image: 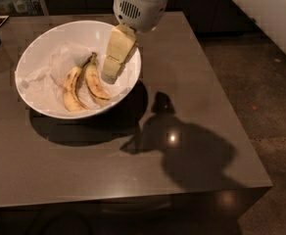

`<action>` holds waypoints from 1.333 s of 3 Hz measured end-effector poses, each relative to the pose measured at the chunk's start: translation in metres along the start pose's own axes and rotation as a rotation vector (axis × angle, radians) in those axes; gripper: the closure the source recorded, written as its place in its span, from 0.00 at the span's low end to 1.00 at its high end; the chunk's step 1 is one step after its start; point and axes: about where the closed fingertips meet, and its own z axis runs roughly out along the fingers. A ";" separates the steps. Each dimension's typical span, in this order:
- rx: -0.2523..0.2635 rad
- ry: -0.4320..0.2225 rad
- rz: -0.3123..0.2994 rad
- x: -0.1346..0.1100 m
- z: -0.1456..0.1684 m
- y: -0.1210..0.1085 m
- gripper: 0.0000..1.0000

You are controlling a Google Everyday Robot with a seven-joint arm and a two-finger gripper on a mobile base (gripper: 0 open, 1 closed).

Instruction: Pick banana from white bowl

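A big white bowl [80, 31] is sitting on the dark counter [84, 175], near the far left part of it. Crumpled white paper [44, 75] is lying inside the bowl. Two bananas are resting on the paper, side by side and almost touching.

The banana [95, 81] is the one on the right. It is deep yellow with brown streaks, and it is pointing its dark tip up toward the far side of the bowl. It is lying curved in the middle of the bowl. The paler banana [70, 91] is lying just to the left of it.

The robot's arm is coming down from the top. Its round white part [138, 6] is hanging over the far right edge of the bowl. The cream-colored end effector [110, 71] is pointing down into the bowl, on the right side. It is hanging just beside the banana, a little to the right of it, and it is not holding anything. I cannot tell if the end effector is spread or pressed together, because it is looking like one solid block from this side.

A big dark shadow [192, 153] of the arm is falling on the counter to the right of the bowl. A small bright spot of light [172, 137] is shining in it. A dark speckled floor [275, 106] is showing on the right.
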 end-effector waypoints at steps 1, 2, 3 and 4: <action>-0.062 -0.002 -0.037 -0.020 0.021 0.024 0.00; -0.120 0.023 -0.085 -0.037 0.038 0.045 0.00; -0.179 0.039 -0.154 -0.051 0.049 0.070 0.00; -0.182 0.039 -0.157 -0.051 0.050 0.071 0.00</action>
